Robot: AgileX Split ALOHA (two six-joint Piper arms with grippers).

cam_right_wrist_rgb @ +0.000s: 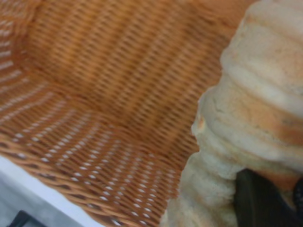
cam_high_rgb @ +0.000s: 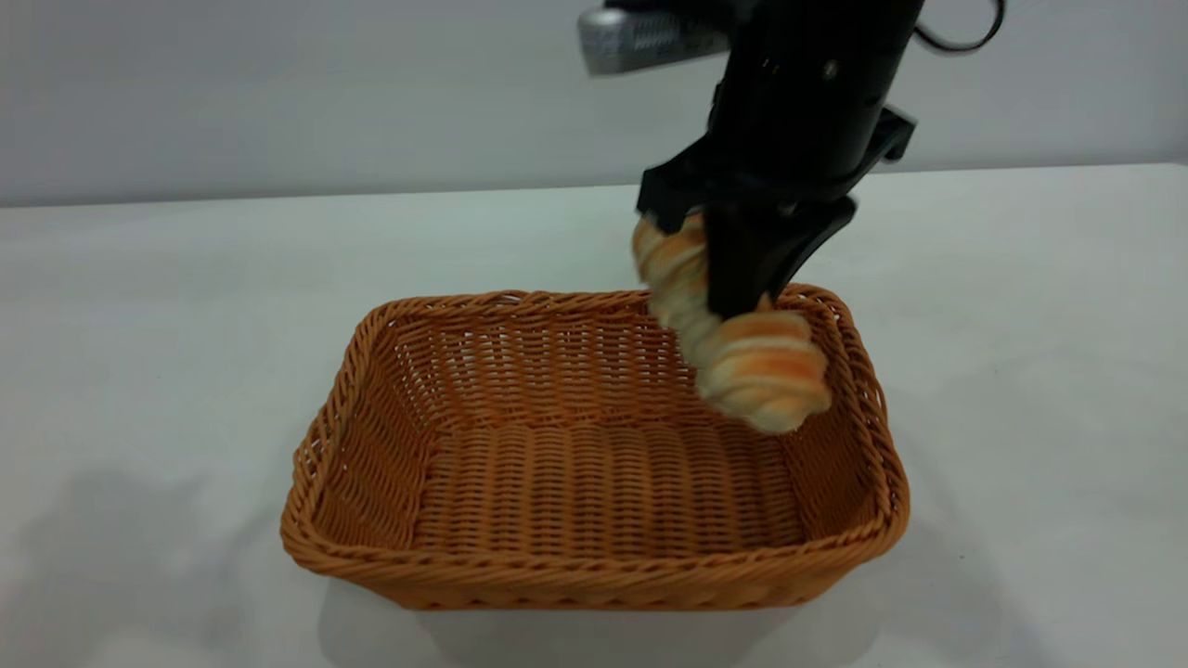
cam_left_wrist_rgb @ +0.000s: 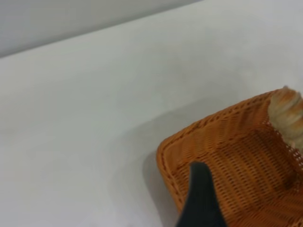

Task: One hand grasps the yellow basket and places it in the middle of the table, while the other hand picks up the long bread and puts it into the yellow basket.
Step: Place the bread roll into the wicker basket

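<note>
The yellow basket (cam_high_rgb: 594,571) stands on the white table (cam_high_rgb: 139,325), long side towards the exterior camera. My right gripper (cam_high_rgb: 733,295), the arm with the silver-grey box (cam_high_rgb: 640,39), is shut on the long bread (cam_high_rgb: 766,371) and holds it tilted above the basket's far right corner, its lower end inside the rim. In the right wrist view the bread (cam_right_wrist_rgb: 255,94) fills one side over the basket's weave (cam_right_wrist_rgb: 94,71), with one black finger (cam_right_wrist_rgb: 259,201) against it. My left gripper (cam_left_wrist_rgb: 202,198) hangs over a corner of the basket (cam_left_wrist_rgb: 227,142); the bread (cam_left_wrist_rgb: 288,116) shows at its far side.
A plain grey wall (cam_high_rgb: 278,83) runs behind the table's far edge. White tabletop lies on all sides of the basket. The left arm is out of the exterior view.
</note>
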